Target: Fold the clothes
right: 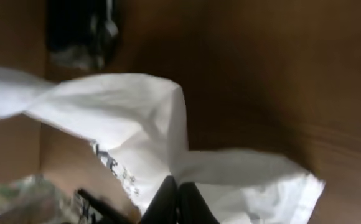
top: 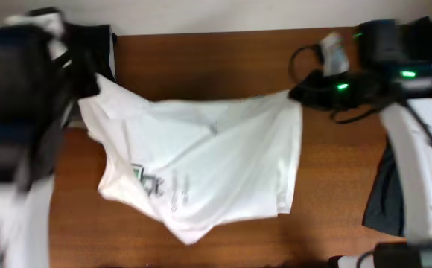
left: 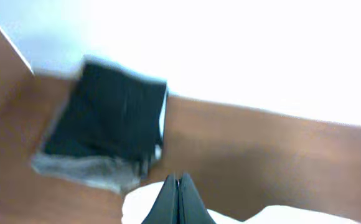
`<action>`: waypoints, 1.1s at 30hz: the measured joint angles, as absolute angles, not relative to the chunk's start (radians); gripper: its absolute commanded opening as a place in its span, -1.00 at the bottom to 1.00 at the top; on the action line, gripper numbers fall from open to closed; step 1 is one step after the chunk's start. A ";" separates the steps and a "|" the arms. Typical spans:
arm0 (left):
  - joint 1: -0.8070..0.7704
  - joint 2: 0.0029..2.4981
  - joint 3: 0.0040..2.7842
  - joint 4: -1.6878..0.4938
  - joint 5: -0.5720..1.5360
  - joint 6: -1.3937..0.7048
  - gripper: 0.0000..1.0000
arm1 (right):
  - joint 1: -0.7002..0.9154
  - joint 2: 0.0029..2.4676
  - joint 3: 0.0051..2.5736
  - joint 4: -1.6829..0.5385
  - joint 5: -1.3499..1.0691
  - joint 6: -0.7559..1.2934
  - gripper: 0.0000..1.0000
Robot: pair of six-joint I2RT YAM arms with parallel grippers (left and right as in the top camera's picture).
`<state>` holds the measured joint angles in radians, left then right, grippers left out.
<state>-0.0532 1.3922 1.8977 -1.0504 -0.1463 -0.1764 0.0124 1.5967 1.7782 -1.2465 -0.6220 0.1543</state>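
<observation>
White T-shirt [top: 216,164] held stretched between both arms over the table [top: 201,59].
The left gripper [left: 178,199] has its fingers pressed tight together on the T-shirt's left corner. The right gripper [right: 177,200] is clamped the same way on the right corner. The cloth is wrinkled, with a dark print near its lower left. A dark folded bundle [left: 109,121] lies at the table's back left corner.

The blurred left arm [top: 18,119] reaches along the left edge of the tabletop [top: 201,59] toward its far-left corner. The right arm [top: 417,141] stretches up the right edge, wrist bent inward. The left gripper [left: 178,182] and right gripper [right: 175,183] both have their fingers pressed together, pinching the T-shirt [top: 201,156].
</observation>
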 measured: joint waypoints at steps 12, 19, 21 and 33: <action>-0.054 1.045 1.988 -1.028 -0.419 -0.177 -0.99 | -0.398 1.468 2.358 -1.535 -0.418 0.185 -0.92; -0.055 1.269 1.986 -1.029 -0.497 -0.177 -0.99 | -0.533 1.491 2.358 -1.579 -0.436 0.176 -0.92; -0.055 1.309 1.982 -1.030 -0.450 -0.177 -0.99 | -0.536 1.494 2.358 -1.579 -0.453 0.175 -0.93; -0.055 1.450 1.998 -0.758 -0.212 -0.177 -0.99 | -0.356 1.623 2.365 -1.302 -0.567 0.208 -0.92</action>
